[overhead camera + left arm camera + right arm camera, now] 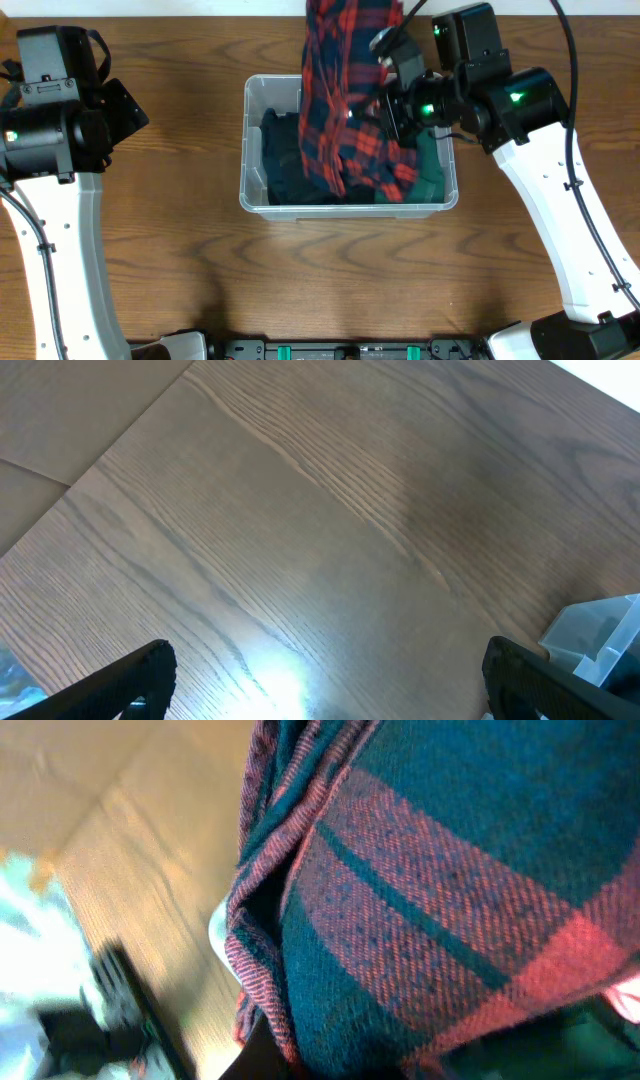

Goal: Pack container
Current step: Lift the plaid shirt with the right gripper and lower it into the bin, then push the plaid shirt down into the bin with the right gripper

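Nearest, the wood-grain tabletop [330, 290] is seen, and at its middle the container [350, 211] is set with its long side running left to right. Inside it, dark navy clothing [285, 165] is piled toward the left, and a green garment [437, 165] is tucked against the right wall. A red and navy plaid cloth [345, 100] is draped over these. Its lower end lies in the tub, while the rest is lifted above the far rim. The cloth is pinched near its upper part by the right hand [392, 60], which is held over the far side of the container. In the right wrist view mostly fabric is shown up close. Well to the left, apart from the tub, the left hand [325, 700] is held above the wood with its fingers [135, 675] spread wide.
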Robot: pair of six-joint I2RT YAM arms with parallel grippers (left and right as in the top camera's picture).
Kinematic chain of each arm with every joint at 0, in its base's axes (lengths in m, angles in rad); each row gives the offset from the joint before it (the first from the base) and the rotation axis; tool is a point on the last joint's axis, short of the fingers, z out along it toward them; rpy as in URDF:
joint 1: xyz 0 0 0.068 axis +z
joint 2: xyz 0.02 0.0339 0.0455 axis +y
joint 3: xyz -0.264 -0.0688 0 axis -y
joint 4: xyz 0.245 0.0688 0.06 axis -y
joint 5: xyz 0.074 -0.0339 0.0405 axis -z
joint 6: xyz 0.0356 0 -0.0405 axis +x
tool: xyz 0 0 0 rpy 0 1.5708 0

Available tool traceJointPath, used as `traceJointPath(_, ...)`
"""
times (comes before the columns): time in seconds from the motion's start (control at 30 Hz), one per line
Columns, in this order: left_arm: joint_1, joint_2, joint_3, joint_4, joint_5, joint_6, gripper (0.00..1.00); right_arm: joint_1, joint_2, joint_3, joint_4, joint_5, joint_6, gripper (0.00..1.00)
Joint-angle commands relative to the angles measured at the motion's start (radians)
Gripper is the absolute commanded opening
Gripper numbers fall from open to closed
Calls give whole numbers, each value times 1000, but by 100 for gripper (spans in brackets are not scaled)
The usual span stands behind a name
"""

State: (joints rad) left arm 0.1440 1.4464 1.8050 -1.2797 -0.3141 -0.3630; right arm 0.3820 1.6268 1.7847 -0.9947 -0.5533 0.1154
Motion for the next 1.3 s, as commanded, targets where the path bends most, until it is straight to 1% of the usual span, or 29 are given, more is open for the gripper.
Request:
traceJointPath(0.0,5,-3,-4,-3,-12,-5,98,-3,-39,32,85,6,401,1)
traceJointPath(0.1,5,-3,-4,-3,-12,-5,98,5,-39,32,191,115,751,1)
traceJointPath(0.13,5,-3,-4,-3,-12,-5,98,9,-38,32,238,155,836,1)
traceJointPath(0.2,5,-3,-4,-3,-12,-5,98,27,-38,32,359,259,956,1)
traceJointPath(0.27,5,-3,-4,-3,-13,-5,98,49,-38,32,451,354,1020,2)
traceJointPath(0.37,5,-3,-4,-3,-12,-5,98,85,-38,32,536,489,1075,2)
traceJointPath(0.43,5,-3,-4,-3,-13,-5,98,112,-38,32,541,586,1125,1)
traceJointPath(0.57,5,-3,-4,-3,-13,-5,98,150,-38,32,531,687,1141,2)
traceJointPath(0.67,5,-3,-4,-3,-13,-5,98,162,-38,32,527,700,1142,2)
traceJointPath(1.0,5,-3,-4,-3,-12,-5,98,183,-38,32,499,705,1208,2)
traceJointPath(1.1,5,-3,-4,-3,-12,-5,98,211,-37,31,431,727,1218,1)
traceJointPath(1.2,5,-3,-4,-3,-12,-5,98,239,-37,13,343,743,1288,2)
traceJointPath(1.27,5,-3,-4,-3,-12,-5,98,259,-36,-18,332,760,1317,2)
